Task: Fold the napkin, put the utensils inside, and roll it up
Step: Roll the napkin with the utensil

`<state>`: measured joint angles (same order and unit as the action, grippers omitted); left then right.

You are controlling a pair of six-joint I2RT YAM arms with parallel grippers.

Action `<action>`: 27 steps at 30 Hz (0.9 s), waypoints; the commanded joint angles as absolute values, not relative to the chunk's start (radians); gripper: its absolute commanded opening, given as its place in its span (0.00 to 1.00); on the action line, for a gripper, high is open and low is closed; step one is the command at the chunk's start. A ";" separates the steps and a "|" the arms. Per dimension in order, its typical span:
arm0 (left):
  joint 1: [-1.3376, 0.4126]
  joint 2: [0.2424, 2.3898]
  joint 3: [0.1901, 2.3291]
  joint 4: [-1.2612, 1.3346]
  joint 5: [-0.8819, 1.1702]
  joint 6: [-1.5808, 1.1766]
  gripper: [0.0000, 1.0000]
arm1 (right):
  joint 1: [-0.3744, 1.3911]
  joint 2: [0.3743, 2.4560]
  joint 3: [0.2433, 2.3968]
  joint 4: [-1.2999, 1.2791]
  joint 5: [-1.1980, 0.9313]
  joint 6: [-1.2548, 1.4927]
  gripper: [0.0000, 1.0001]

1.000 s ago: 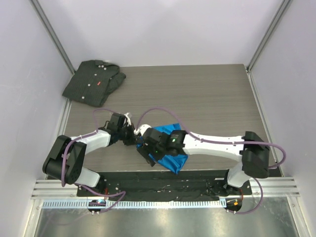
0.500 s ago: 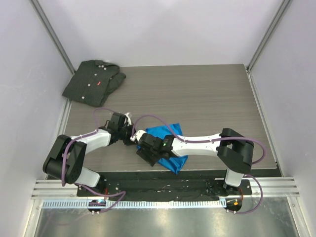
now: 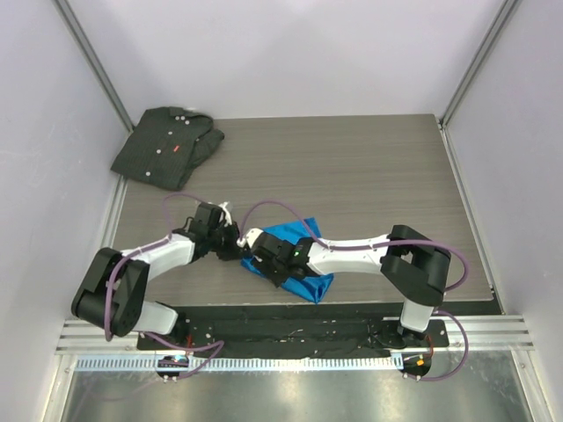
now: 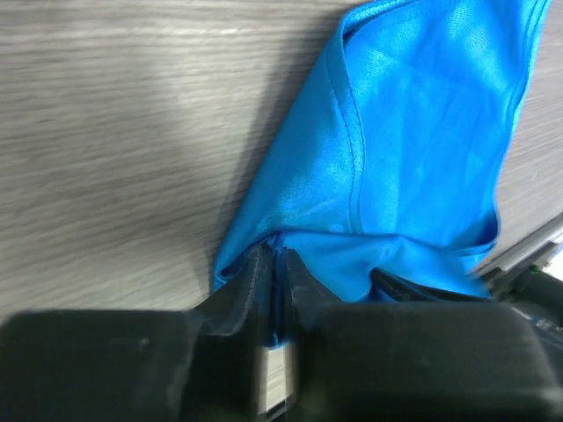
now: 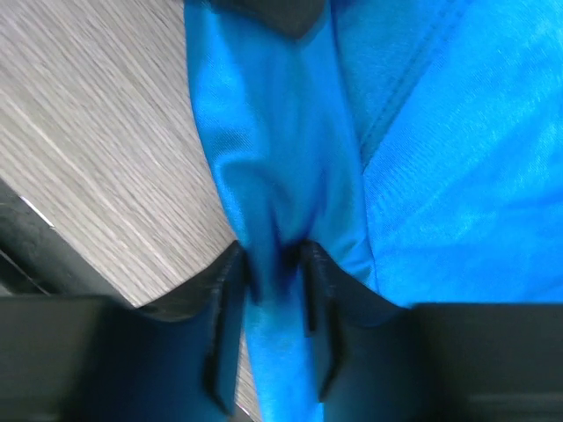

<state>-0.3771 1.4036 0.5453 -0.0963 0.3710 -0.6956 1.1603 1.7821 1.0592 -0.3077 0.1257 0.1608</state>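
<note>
Cloth: bright blue, shiny thin napkin [image 3: 288,234], crumpled near the front edge of the grey wood-grain worktop [image 3: 369,176], partly under the right arm.
Left hand [image 4: 271,286]: clenched on a corner fold of the napkin.
Right hand [image 5: 274,264]: pinching a bunched ridge of the same cloth, just beside the left one.
Far-left corner: dark grey buttoned shirt [image 3: 167,145], well apart.

Top view: napkin [image 3: 315,287] largely hidden under right arm [image 3: 352,255]; wrist views crop its edges.
</note>
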 commanded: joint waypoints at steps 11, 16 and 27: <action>-0.374 0.980 0.450 -0.336 0.044 -0.696 0.70 | 1.106 1.735 0.887 -0.224 -0.280 0.239 0.22; -0.374 0.881 0.400 -0.288 0.129 -0.690 0.71 | 1.014 1.723 0.847 -0.126 -0.487 0.268 0.19; -0.374 0.956 0.354 -0.115 0.294 -0.699 0.74 | 0.871 1.832 0.893 -0.123 -0.733 0.235 0.17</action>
